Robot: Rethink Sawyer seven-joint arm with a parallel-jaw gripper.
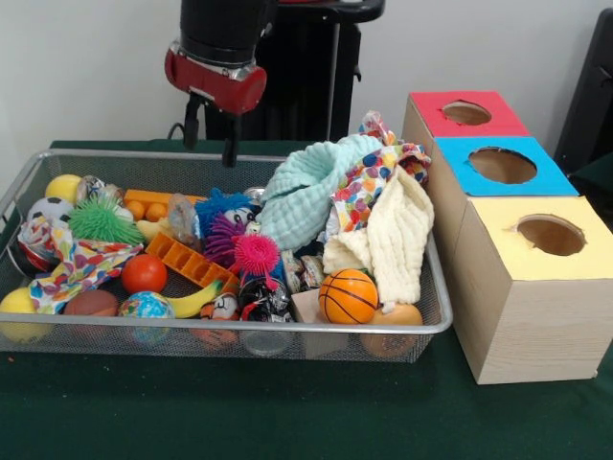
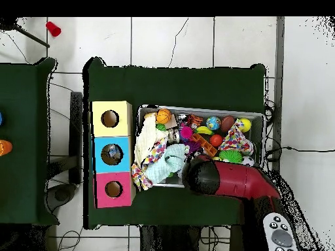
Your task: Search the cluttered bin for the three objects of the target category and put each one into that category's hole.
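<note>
The wire mesh bin is full of toys and cloths; it also shows in the overhead view. My gripper hangs open and empty above the bin's back rim, left of centre. In the overhead view the red arm covers it. A wrinkly clear bottle lies below the gripper among the toys. Other bottles are hidden. The red-topped box's hole is at the far right, farthest from the camera, and shows in the overhead view.
A mint cloth, a cream cloth and a dotted cloth are heaped at the bin's right. Spiky balls, a small basketball and cans lie around. The blue-topped and yellow-topped boxes stand nearer the camera.
</note>
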